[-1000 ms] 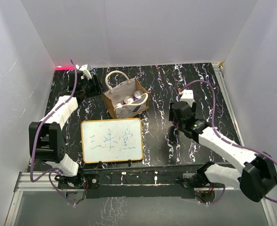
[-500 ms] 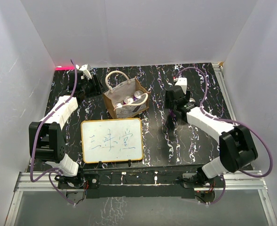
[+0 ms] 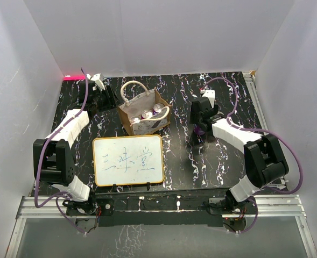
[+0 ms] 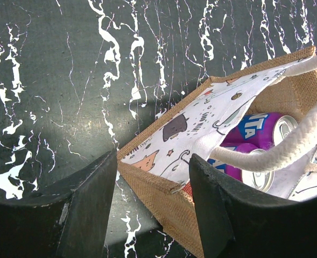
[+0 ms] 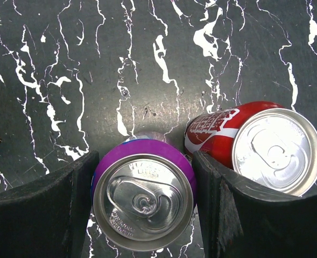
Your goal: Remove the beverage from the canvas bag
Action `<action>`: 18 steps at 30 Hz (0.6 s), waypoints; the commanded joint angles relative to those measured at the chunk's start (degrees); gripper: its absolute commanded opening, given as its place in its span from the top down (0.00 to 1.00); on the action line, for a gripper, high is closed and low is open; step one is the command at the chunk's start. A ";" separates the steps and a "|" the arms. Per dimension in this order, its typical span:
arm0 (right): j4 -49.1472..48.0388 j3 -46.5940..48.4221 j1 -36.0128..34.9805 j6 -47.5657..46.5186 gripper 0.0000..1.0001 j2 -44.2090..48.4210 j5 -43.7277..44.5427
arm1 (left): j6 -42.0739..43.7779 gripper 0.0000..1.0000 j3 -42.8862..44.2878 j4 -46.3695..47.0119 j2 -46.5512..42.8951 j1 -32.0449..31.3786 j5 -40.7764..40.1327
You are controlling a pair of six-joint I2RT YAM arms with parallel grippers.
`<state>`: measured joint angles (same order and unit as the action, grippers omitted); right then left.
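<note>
The canvas bag [image 3: 127, 115] stands open at the back centre, with several purple cans [image 3: 147, 114] inside. My left gripper [image 3: 111, 99] is at its left corner. In the left wrist view the left gripper [image 4: 153, 158] is open, its jaws either side of the bag's woven rim [image 4: 163, 199], and purple cans [image 4: 260, 129] show under a cream handle. My right gripper [image 3: 200, 124] is right of the bag. In the right wrist view the right gripper [image 5: 145, 158] is shut on an upright purple can [image 5: 143, 201], at or just above the table. A red can [image 5: 271, 148] stands beside it.
An orange-framed whiteboard [image 3: 128, 160] with blue writing lies flat in front of the bag. White walls enclose the black marbled table [image 3: 174, 161] on three sides. A red light [image 3: 70, 77] glows at the back left corner.
My right arm has swung its wrist up and left, the elbow folding in toward the table centre, then settled lower with the purple can. The left arm and bag have not moved.
</note>
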<state>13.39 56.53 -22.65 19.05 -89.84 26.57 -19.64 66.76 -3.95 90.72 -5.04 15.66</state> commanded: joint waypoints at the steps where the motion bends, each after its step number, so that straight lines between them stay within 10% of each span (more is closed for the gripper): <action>1: -5.91 2.78 0.94 0.75 0.88 0.55 1.24 | 0.13 0.45 1.51 -0.54 0.19 -0.06 0.77; 9: -5.50 2.58 0.97 -1.00 0.25 0.89 -2.74 | 0.04 0.45 1.28 -0.45 -0.01 -0.06 1.10; 18: -0.66 6.19 1.01 -2.08 0.04 3.26 -6.99 | -0.05 0.45 0.85 0.10 -0.92 -0.19 2.25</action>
<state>13.06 58.48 -21.96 17.65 -89.95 21.45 -19.66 66.76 -3.95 90.72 -5.04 16.01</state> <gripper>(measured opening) 0.953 0.546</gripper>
